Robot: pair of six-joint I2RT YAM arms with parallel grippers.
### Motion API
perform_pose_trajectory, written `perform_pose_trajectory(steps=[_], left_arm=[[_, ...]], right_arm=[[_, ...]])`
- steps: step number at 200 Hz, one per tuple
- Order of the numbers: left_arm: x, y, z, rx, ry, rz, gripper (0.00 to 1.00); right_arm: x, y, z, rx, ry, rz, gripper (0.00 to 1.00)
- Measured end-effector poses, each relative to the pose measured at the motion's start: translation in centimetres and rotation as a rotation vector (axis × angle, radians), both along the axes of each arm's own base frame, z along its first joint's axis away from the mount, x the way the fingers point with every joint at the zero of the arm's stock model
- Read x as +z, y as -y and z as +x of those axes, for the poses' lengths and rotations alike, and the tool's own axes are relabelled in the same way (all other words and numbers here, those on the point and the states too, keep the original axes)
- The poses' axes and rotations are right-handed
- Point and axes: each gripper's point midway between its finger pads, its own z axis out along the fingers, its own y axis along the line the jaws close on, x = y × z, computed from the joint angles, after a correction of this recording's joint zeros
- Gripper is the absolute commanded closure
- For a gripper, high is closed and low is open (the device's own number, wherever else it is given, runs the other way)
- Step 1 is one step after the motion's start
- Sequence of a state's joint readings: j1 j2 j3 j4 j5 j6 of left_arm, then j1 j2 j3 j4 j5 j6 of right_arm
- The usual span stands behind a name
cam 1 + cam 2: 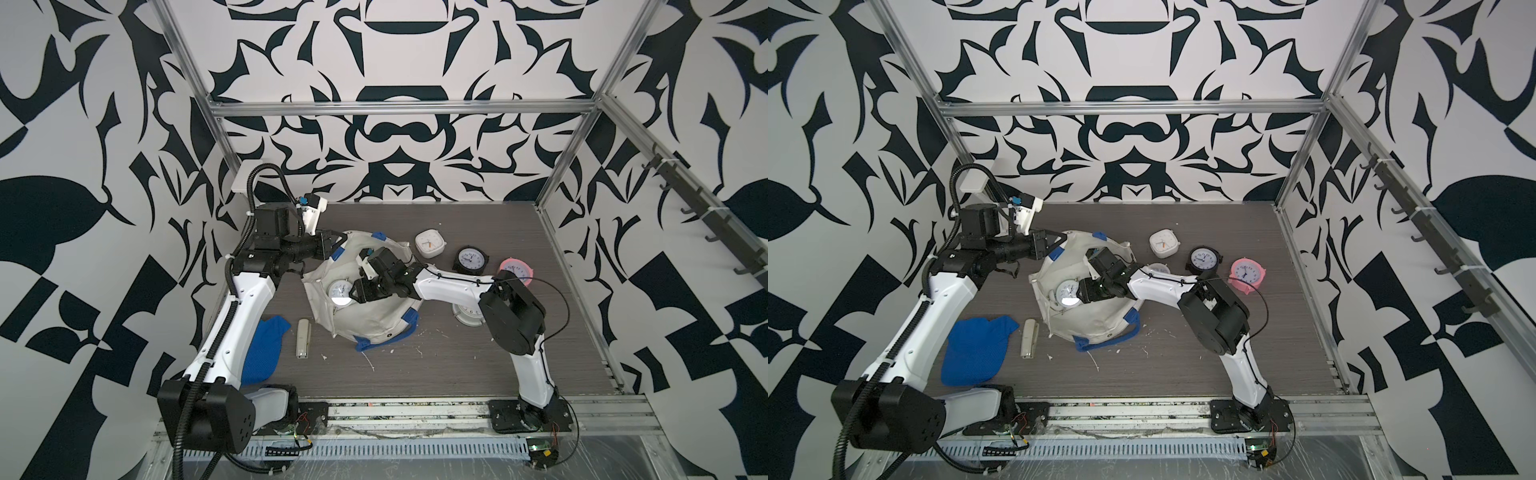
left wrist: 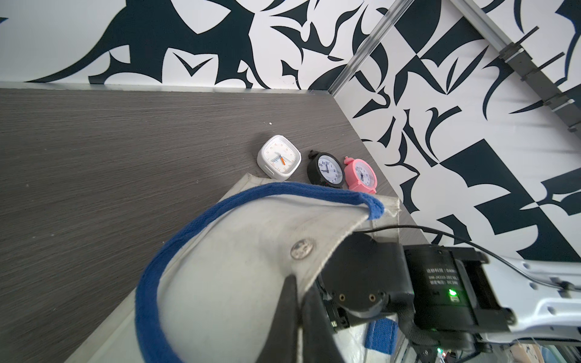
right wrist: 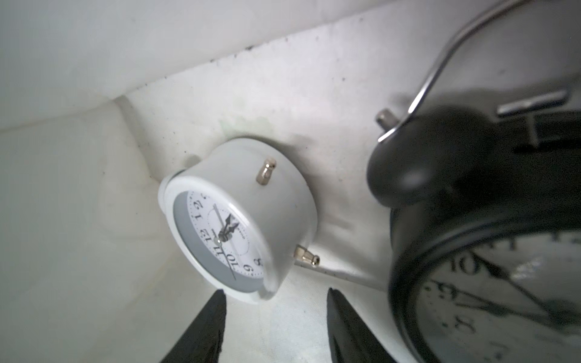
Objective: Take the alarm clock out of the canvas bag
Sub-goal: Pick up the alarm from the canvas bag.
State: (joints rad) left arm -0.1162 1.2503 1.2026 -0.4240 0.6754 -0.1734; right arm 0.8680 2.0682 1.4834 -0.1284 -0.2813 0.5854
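Black-and-white patterned walls (image 1: 395,54) surround me; a metal frame (image 1: 399,109) edges my grey wood-grain tabletop (image 1: 457,365), hook rail (image 1: 685,195) on my right.

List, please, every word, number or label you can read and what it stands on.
"9", "10", "11", "12": white clock in the canvas bag.
"10": black bell clock beside it.
"10", "11", "12": black clock on the table.
Motor label, square clock, pink clock: too small.

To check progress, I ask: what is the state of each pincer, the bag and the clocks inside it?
canvas bag, mouth open.
left pincer, shut on the bag's rim.
right pincer, open, inside the bag, holding nothing.
white round clock, in the bag, not gripped.
black bell clock, in the bag, not gripped.
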Motion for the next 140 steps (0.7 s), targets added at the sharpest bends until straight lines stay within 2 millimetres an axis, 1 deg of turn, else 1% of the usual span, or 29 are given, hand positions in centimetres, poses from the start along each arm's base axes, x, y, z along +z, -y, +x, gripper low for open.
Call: perform_pose_trajectory(steps=[22,39,90,112,140], left_arm=[[-0.2,0.2,-0.1,-0.014,0.003,-0.005,1.0],[-0.3,0.3,-0.2,-0.024,0.004,-0.009,1.0],[-0.2,0.4,-0.3,-0.032,0.01,-0.012,1.0],[-0.1,0.5,-0.4,-0.041,0.01,-0.017,1.0],[0.0,0.7,-0.5,-0.054,0.015,-0.022,1.0]], right_arm=[[0.2,-0.1,0.3,-0.009,0.0,0.015,0.4],[0.0,-0.3,0.4,-0.011,-0.001,0.017,0.4],[-1.7,-1.5,0.6,0.019,-0.012,0.05,0.36],[-1.8,-1.8,0.8,0.026,-0.015,0.06,0.34],[-1.6,-1.6,1.4,0.017,-0.008,0.07,0.31]])
